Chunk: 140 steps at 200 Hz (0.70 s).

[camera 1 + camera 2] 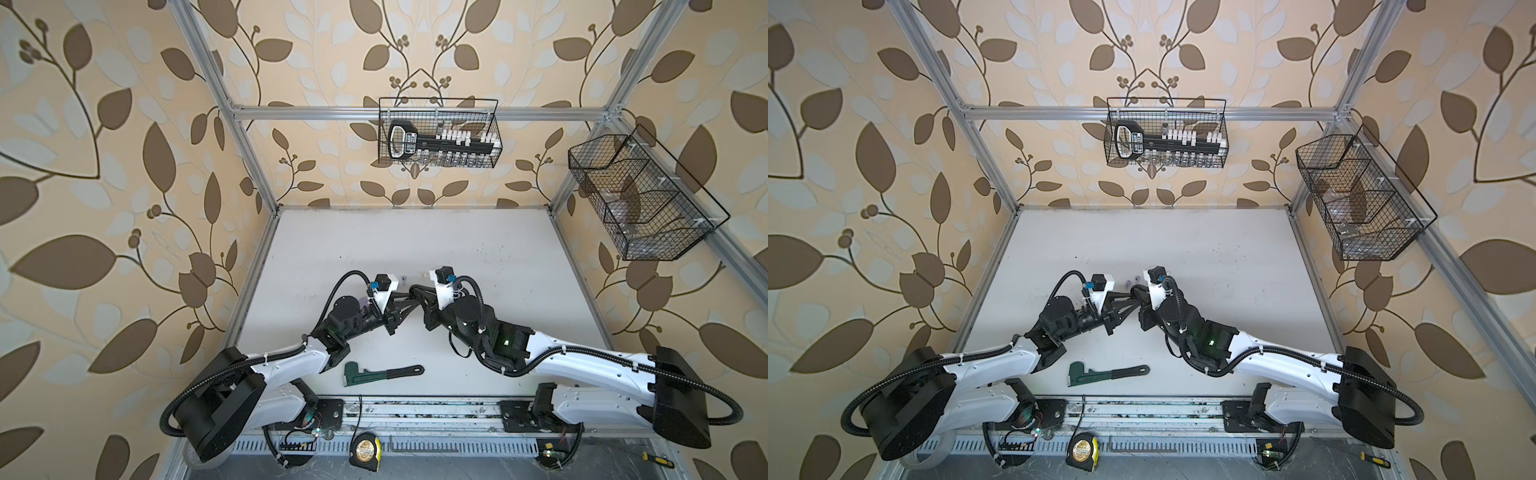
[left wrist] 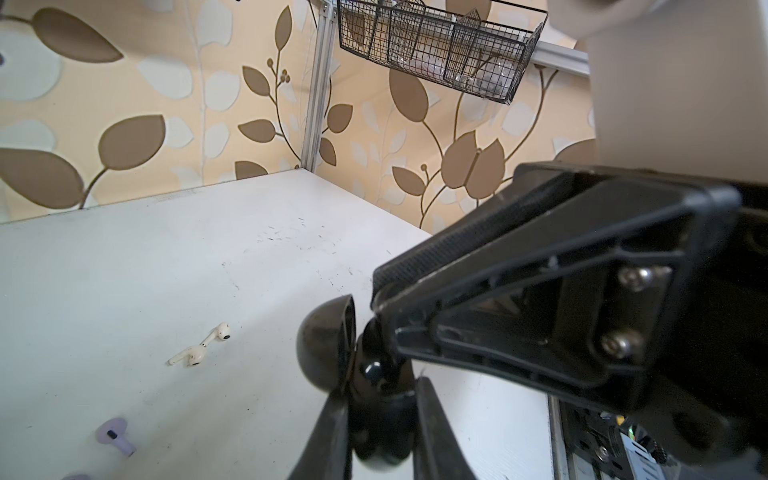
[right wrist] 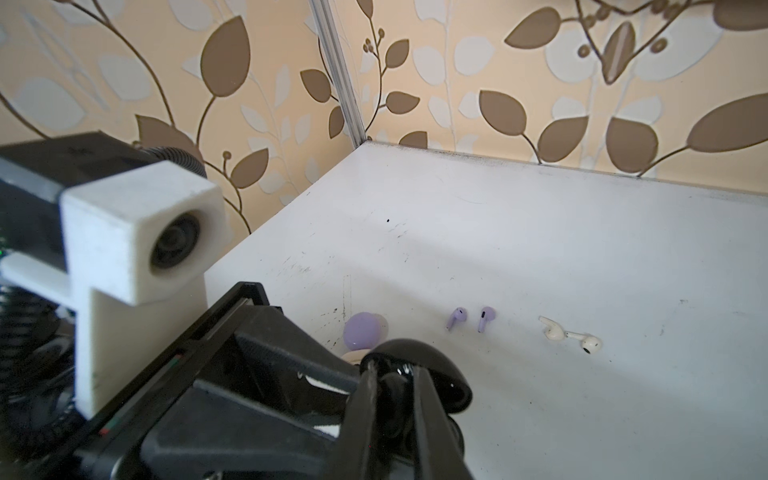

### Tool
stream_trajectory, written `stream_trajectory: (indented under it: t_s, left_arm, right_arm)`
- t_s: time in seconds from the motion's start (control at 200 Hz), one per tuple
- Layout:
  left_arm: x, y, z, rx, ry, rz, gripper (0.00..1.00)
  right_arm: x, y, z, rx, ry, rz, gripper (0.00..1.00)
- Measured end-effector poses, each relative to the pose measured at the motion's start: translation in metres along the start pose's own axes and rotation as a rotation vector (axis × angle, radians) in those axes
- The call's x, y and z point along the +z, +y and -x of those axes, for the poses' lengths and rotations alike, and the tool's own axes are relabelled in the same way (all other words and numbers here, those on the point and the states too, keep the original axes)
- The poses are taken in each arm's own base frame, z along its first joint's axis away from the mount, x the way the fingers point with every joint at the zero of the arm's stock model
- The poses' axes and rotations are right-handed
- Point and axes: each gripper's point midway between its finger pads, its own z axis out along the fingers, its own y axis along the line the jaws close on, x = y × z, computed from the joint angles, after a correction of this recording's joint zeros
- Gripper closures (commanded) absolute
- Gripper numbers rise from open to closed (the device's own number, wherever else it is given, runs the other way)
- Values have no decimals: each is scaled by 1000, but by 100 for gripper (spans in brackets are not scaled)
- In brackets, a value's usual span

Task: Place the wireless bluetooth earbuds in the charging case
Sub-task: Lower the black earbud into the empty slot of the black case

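So both arms meet mid-tabletop (image 1: 415, 245), tips nearly touching. The left hand (image 2: 376, 407) is clamped tight on the black charging case (image 3: 444, 382), which has its lid flipped up. The right hand (image 3: 395, 380) comes in from the other side, pinched together on a small black piece that looks like the black earbud (image 3: 391, 387), right at the mouth of the case. Can't tell if it's seated or just touching, it's all black on black in there. Around the cage there's a wire basket on the back wall (image 1: 438, 133) holding a black rack with white bits, and a second wire basket on the right wall (image 1: 640, 195). A green and black wrench (image 1: 382, 372) lies on the near side between the two arms, well apart from the action, and a tape measure (image 1: 365, 451) sits at the front edge. Just past the left hand sits a lilac case (image 3: 360, 330), with only a sliver of a cream case (image 3: 353, 356) showing since the black case and the hand cover it. Further along lie two lilac earbuds (image 3: 456, 318) side by side, then two white earbuds (image 3: 552, 329), loose, clear of both hands.
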Motion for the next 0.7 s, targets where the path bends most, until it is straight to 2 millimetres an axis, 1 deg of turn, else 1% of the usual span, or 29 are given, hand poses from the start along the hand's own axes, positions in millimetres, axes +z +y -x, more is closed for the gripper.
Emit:
stream_trajectory:
  t_s: [0.24, 0.41, 0.51, 0.605, 0.7]
  left_arm:
    - [-2, 1, 4, 11, -11, 11, 100]
    - [-2, 1, 4, 22, -13, 13, 100]
    - [-2, 1, 4, 27, -13, 13, 100]
    - [-2, 0, 5, 33, -15, 12, 100]
    - [-2, 0, 6, 47, -17, 9, 100]
  right_arm:
    - [0, 7, -3, -14, 6, 18, 72]
    - [-1, 6, -3, -17, 5, 14, 64]
    - [-2, 5, -1, -20, 3, 12, 61]
    - [-9, 4, 4, -20, -9, 12, 59]
    - [-21, 0, 16, -10, -48, 11, 56]
